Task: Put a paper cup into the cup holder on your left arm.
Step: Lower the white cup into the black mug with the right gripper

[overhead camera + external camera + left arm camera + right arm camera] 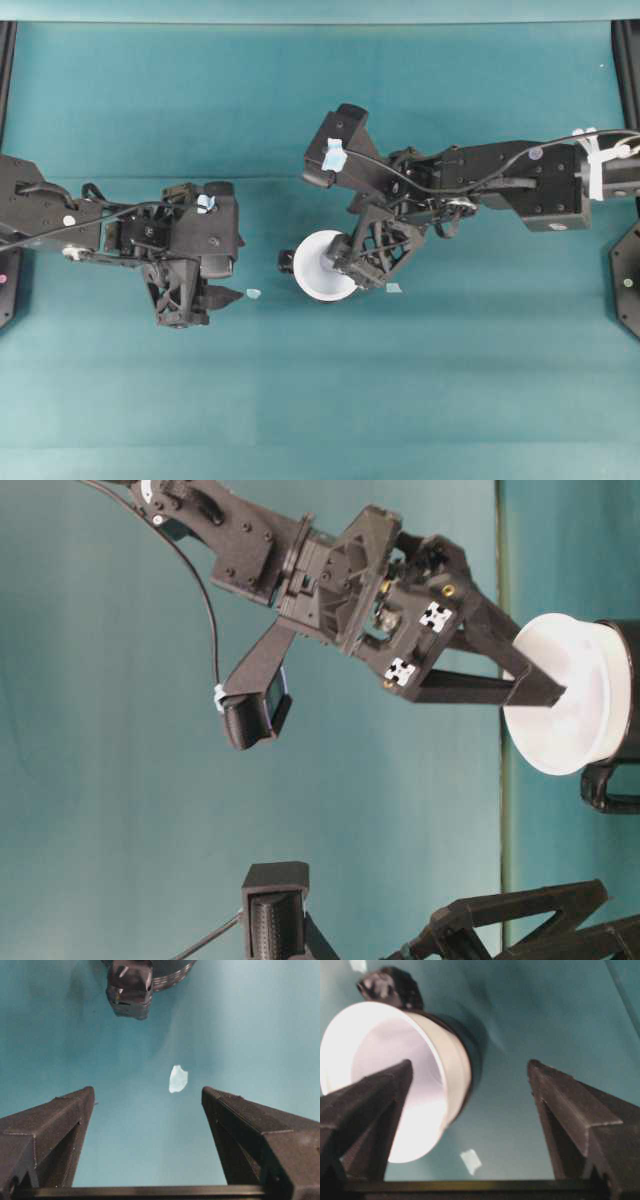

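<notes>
The white paper cup [318, 268] sits inside the black cup holder [287, 262], which stands on the teal table near the middle. In the right wrist view the cup [420, 1125] leans with its mouth toward the camera, and the holder [474, 1055] shows as a dark band around it. My right gripper [350, 272] is open at the cup; one finger [370, 1105] lies across the cup's mouth, the other stands apart from it. My left gripper [215, 300] is open and holds nothing, left of the holder and pointing toward it.
A pale scrap [178, 1079] lies on the cloth just ahead of the left fingers. Another scrap [471, 1161] lies under the right gripper beside the cup. The holder's stubby tab [130, 985] faces the left gripper. Black frame posts stand at the table's side edges.
</notes>
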Available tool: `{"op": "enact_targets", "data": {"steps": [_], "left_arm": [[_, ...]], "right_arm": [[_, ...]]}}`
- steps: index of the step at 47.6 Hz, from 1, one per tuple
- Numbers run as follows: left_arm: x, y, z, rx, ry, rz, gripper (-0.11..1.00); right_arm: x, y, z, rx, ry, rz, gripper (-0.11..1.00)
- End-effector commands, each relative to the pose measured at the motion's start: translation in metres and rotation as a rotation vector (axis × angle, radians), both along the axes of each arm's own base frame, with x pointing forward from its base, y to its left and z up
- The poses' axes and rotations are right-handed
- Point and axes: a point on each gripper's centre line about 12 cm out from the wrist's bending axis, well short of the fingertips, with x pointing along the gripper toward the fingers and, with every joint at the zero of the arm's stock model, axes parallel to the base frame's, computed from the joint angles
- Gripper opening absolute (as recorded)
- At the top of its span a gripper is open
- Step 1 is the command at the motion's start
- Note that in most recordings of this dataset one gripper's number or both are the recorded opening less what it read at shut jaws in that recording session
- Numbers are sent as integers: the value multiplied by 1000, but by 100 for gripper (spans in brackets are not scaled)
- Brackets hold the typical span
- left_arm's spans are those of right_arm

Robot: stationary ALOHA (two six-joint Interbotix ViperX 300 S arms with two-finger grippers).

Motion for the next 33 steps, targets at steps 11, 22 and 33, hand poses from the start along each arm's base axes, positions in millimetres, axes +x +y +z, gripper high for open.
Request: {"op": "enact_targets", "data": {"steps": [11, 22, 33], "left_arm": [[4, 0, 6, -1, -25, 0, 91], [4, 1, 6, 1, -25, 2, 91], [5, 1, 6, 0, -26, 3, 91]], "right_arm": [[-9, -3, 7, -2, -69, -24, 92], [-13, -7, 7, -6, -89, -33, 92], [-20, -18, 11, -8, -99, -65, 92]]}}
